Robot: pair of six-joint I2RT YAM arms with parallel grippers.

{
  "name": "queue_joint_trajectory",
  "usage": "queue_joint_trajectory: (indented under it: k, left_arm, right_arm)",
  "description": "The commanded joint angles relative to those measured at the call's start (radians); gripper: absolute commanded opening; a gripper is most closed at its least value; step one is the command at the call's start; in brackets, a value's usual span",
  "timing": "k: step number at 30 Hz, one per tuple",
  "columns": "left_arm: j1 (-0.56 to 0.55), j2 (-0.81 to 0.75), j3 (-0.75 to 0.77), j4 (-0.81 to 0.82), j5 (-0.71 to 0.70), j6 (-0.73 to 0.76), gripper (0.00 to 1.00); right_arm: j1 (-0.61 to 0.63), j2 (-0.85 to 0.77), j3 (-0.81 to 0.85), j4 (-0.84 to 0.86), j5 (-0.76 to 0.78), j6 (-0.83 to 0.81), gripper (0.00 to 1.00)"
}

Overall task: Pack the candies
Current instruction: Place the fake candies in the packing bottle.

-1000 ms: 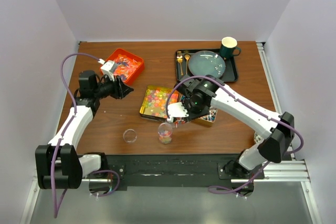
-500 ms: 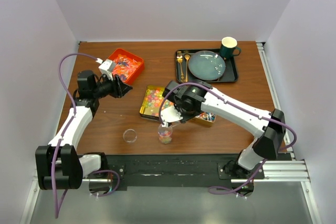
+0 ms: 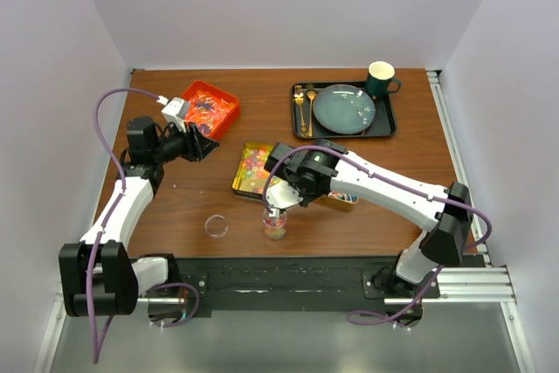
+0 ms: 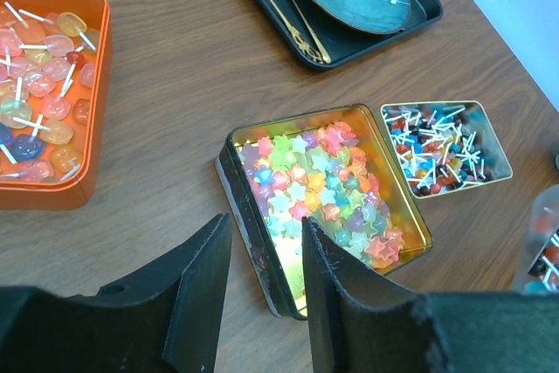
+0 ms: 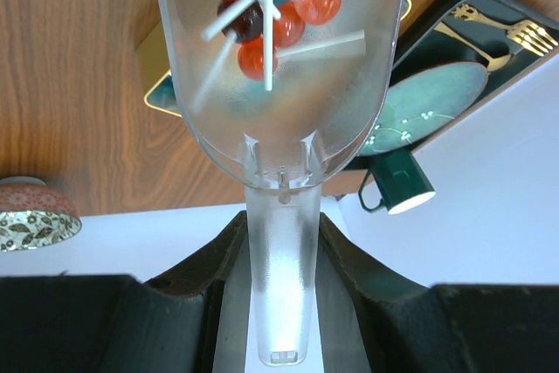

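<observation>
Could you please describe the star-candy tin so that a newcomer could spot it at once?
Find the black tray with the plate. Near it, mid-table, lies a gold tin; unlike the smaller lollipop tin beside it, it holds pastel star candies.

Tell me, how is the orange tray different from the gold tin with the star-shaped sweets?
The orange tray is plain orange; the gold tin is shiny, mirror-like metal. The orange tray holds roundish translucent sweets on white sticks; the gold tin holds stickless star sweets in many bright colours. The orange tray sits farther back and left on the table than the gold tin. Both are open, rectangular and well filled.
</observation>
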Motion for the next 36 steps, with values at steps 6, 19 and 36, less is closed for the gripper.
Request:
queue_joint_trajectory:
  k: [6,19,36]
  left_arm:
    - [0.007,-0.020,-0.019,0.074,0.021,-0.039,0.43]
    - [0.007,0.005,-0.014,0.199,0.116,-0.146,0.45]
    - [0.007,0.022,-0.002,0.212,0.119,-0.162,0.44]
  right_arm:
    - [0.025,-0.017,-0.004,-0.230,0.094,-0.003,0.00]
    - [0.031,-0.043,-0.015,-0.249,0.124,-0.004,0.00]
    - [0.087,-0.050,-0.056,-0.255,0.255,-0.018,0.00]
